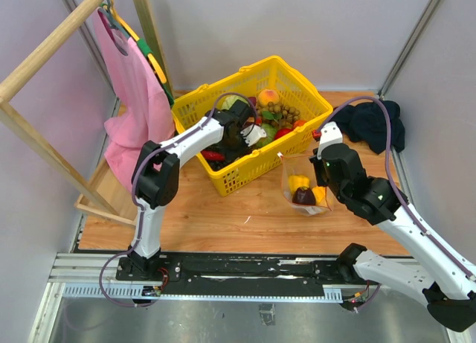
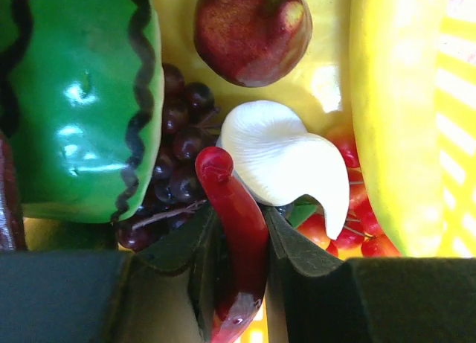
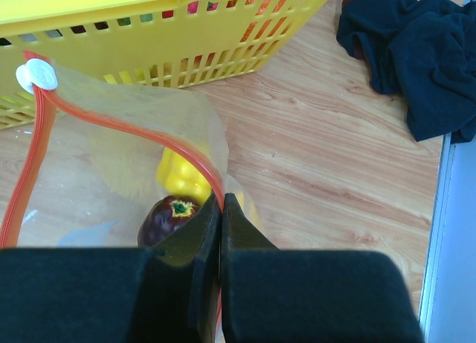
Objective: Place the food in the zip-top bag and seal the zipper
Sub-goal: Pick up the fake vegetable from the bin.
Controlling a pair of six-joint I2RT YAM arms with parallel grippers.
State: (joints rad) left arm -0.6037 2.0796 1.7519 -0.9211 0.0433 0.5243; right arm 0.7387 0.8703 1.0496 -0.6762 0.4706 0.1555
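Note:
In the left wrist view my left gripper [image 2: 242,211] is closing on a red chili [image 2: 236,224] inside the yellow basket [image 1: 223,178]. The chili lies among other food: a white mushroom [image 2: 277,157], a green watermelon piece [image 2: 82,97], dark grapes [image 2: 178,153] and a red peach [image 2: 253,30]. To the basket's right stands the clear zip-top bag [image 3: 104,157], mouth open. My right gripper [image 3: 222,199] is shut on its red-orange zipper [image 3: 141,135]. A yellow bell pepper [image 3: 181,175] and a dark purple piece [image 3: 165,218] sit inside the bag.
A dark cloth [image 1: 372,123] lies at the back right of the wooden table. A pink garment [image 1: 134,97] hangs on a wooden rack [image 1: 44,53] at the left. The basket wall [image 3: 149,30] stands just behind the bag. Red cherry tomatoes [image 2: 364,235] lie beside my left fingers.

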